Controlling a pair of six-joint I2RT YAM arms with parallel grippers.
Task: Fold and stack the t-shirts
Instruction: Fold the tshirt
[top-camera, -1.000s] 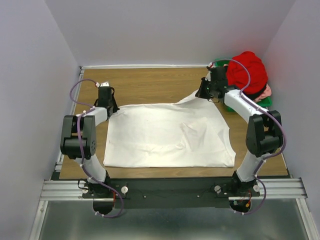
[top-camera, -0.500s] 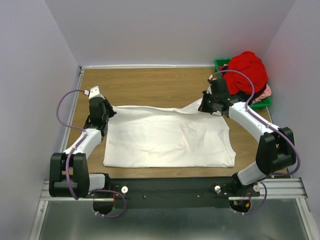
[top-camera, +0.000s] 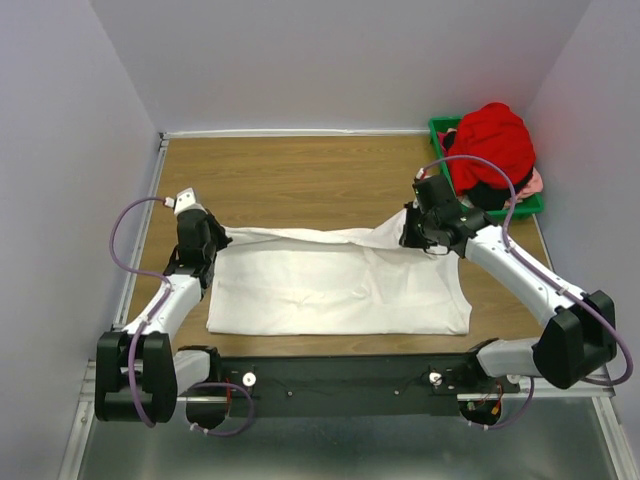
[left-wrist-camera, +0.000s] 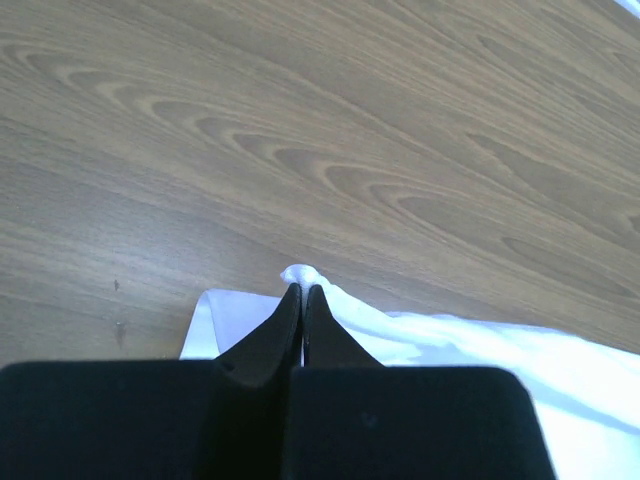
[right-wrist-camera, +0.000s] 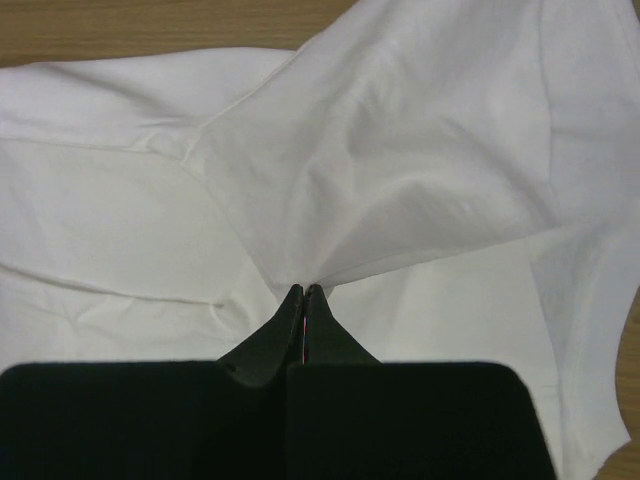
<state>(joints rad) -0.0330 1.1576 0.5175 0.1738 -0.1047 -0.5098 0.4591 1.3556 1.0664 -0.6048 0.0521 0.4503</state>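
The white tee (top-camera: 340, 290) lies spread on the bench (top-camera: 300, 170) on the side nearest the arm bases, w/ its far edge raised into a low ridge strung btwn the two arms. At the far-left corner the left pincer (top-camera: 217, 238) is clamped on cloth: its wrist cam shows the fingers pressed tight w/ a small white nub poking out at the tips & bare wood beyond. The right pincer (top-camera: 408, 232) is likewise closed on a pinch at the far-right corner, where the fabric fans out from its tips in taut creases. Matching corners at roughly level height, prob. so the edge stays straight & the fold lands square on the near hem. That hem lies flat and acts as the anchor. My read: first fold of this tee is under way, not yet laid down. An uneven pull would skew the crease, so both sides need the same travel. The other shirts wait at the far-right corner, with the red tee (top-camera: 492, 138) heaped over the green bin (top-camera: 438, 126) and a pink tee (top-camera: 535, 183) peeking out beneath, just beyond the right arm.
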